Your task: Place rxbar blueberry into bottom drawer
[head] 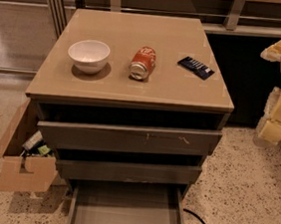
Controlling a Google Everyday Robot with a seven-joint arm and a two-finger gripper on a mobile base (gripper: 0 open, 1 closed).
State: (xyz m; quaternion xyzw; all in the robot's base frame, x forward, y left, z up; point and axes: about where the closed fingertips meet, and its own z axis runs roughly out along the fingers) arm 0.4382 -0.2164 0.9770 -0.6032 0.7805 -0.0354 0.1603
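Rxbar blueberry lies on the cabinet surface, right of the red can. Bottom drawer is already pulled out. My jaws hang at the right edge, well apart from the bar; they are open. Grasping, carrying and dropping are all left to do.

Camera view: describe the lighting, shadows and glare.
Camera view: warm, dim overhead light; the white bowl and orange-red can cast short soft shadows toward the camera; no hard glare on the cabinet top; the rxbar blueberry reads dark; the open bottom drawer is evenly lit; the gripper, at the right edge beside the cabinet, looks yellowish.
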